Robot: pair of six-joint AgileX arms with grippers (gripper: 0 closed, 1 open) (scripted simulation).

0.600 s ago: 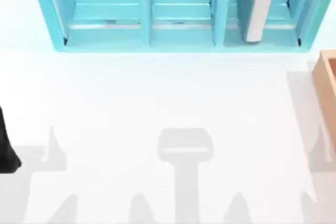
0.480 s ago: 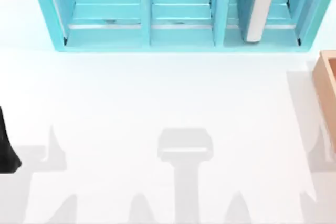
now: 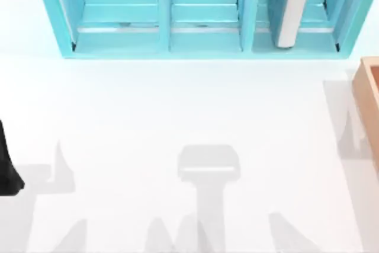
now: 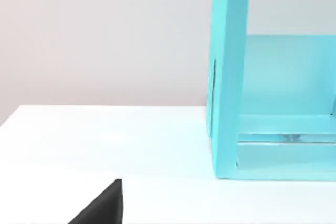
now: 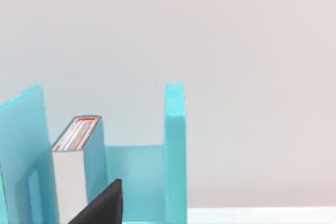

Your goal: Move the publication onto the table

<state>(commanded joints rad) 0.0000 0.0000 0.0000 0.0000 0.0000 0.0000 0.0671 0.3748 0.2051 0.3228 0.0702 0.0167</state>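
The publication (image 3: 294,7) stands upright in the right-hand compartment of the light-blue shelf unit (image 3: 204,44) at the back of the white table (image 3: 189,105). In the right wrist view the publication (image 5: 69,182) shows its white-grey face and a red-and-white top, between the shelf's walls. A black part of my right gripper (image 5: 102,208) sits low in that view, short of the shelf and apart from the publication. My left arm (image 3: 8,167) is parked at the table's left edge. A black part of my left gripper (image 4: 102,208) points at the shelf's left end wall (image 4: 228,77).
A tan wooden box (image 3: 369,102) stands at the table's right edge, in front of the shelf's right end. Grey shadows of the arms and the camera mount lie across the front of the table.
The right arm's shadows on the right side of the table have shifted. The publication, the shelf and the left arm have not moved.
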